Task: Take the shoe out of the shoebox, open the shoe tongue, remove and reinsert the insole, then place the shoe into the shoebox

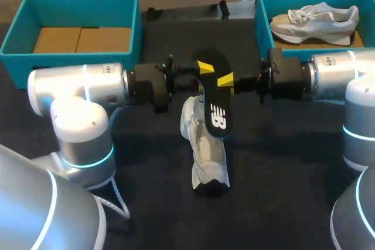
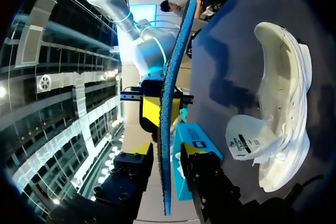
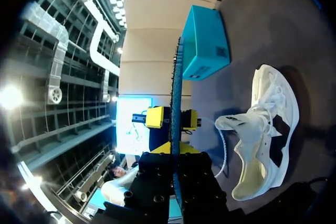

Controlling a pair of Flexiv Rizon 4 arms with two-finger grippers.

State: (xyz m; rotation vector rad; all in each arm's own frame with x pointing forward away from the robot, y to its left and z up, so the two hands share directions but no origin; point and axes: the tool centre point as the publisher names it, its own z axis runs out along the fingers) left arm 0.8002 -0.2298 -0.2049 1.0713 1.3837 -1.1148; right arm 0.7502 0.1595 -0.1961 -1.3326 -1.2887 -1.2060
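Over the dark table [image 1: 281, 162], my right end effector [image 1: 225, 79] clamps the black foam insole [image 1: 215, 109] above the white sneaker [image 1: 205, 156] for reinsertion; I cannot tell the left end effector [image 1: 205, 66]'s hold.

Bench [image 1: 281, 168]: dark, matte top. Three items sit directly on it. A white shoe [image 1: 206, 150] lies mid-bench with its heel toward the near edge, well apart from both boxes. A teal box [image 1: 70, 1] is at the far-left corner and a second teal box [image 1: 262, 19] at the far-right corner, with bare bench between them. The shoe is upright, not tipped on its side.
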